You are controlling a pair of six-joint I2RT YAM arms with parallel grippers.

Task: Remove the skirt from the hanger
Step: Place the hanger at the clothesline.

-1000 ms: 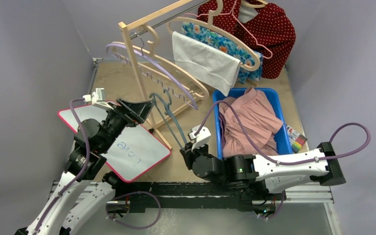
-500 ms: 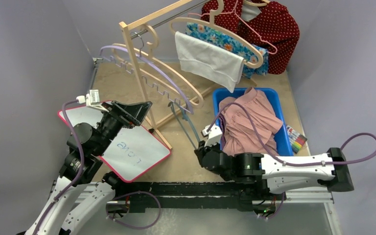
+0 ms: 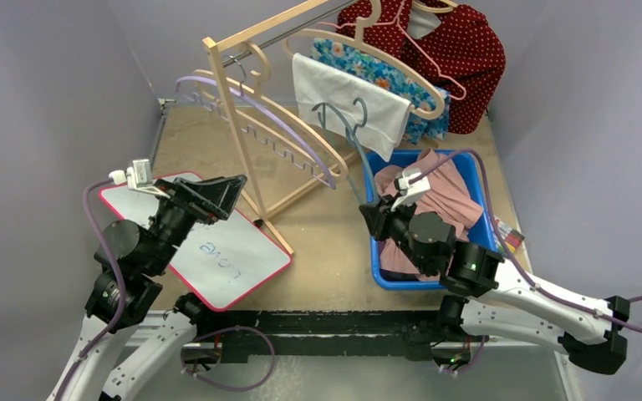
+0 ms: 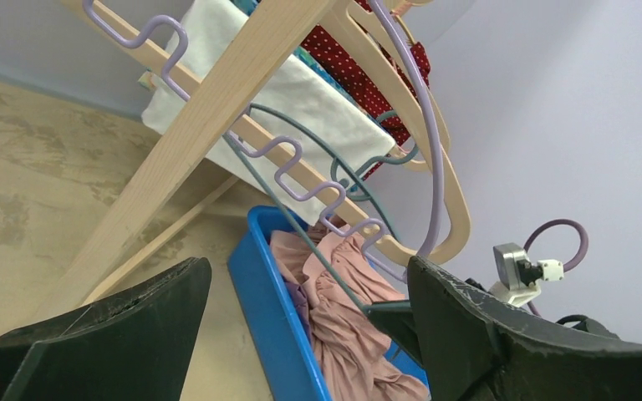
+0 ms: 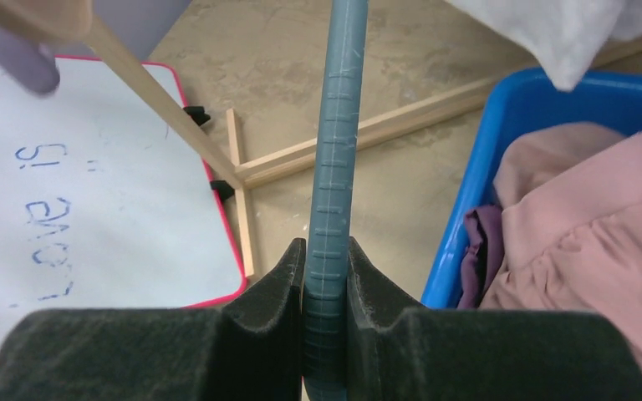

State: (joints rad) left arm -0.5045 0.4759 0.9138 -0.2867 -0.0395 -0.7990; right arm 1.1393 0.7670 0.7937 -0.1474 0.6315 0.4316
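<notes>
The pink skirt (image 3: 447,196) lies bunched in the blue bin (image 3: 374,251); it also shows in the left wrist view (image 4: 343,317) and the right wrist view (image 5: 585,217). My right gripper (image 3: 374,219) is shut on the bare grey-blue hanger (image 3: 343,125) and holds it upright at the bin's left edge, its hook in front of the white cloth. In the right wrist view the fingers (image 5: 328,251) clamp the hanger's bar (image 5: 338,142). My left gripper (image 3: 226,188) is open and empty over the whiteboard; between its jaws (image 4: 308,267) I see the hanger (image 4: 301,242).
A wooden rack (image 3: 234,125) stands at the back with a purple hanger (image 3: 259,109), a white cloth (image 3: 347,104), a floral garment and a red dotted garment (image 3: 460,50). A red-edged whiteboard (image 3: 226,259) lies at the left. Markers (image 3: 508,241) lie right of the bin.
My right gripper has carried the hanger from beside the whiteboard to the right and away, up to the bin's left edge. My left gripper has drawn back a little to the left.
</notes>
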